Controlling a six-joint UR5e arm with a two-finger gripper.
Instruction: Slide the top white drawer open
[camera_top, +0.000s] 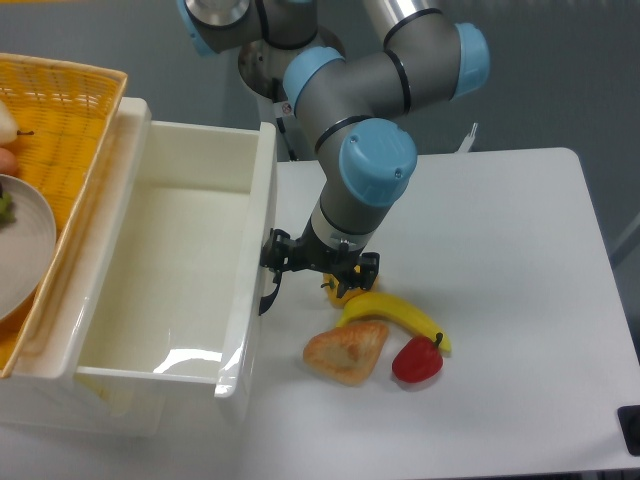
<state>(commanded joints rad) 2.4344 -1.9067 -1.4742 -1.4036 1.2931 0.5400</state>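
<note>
At left of worktop: one top white drawer (170, 270), pulled well out of the cabinet, its glossy inside bare and open to view.
Drawer front: the panel faces the arm; one curved black handle (266, 298) shows at its outer face.
Arm: one, grey with blue joint caps, reaching down from the top of the view to the drawer front.
Tool (275, 262): one, black, set right against the drawer front at the handle; it is wide open around the handle, though the fingers are largely hidden by the wrist.
Worktop (500, 260): one, white, carrying the food items just right of the drawer.
Food items: four, grouped close together — one banana (398, 314), one red pepper (417, 360), one piece of toast (346, 351), one small yellow item (341, 291) partly hidden behind the tool.
Wicker basket (55, 120): one, yellow, on the cabinet top at far left.
Plate (22, 250): one, pale, lying in the basket, cut off by the frame edge.
</note>
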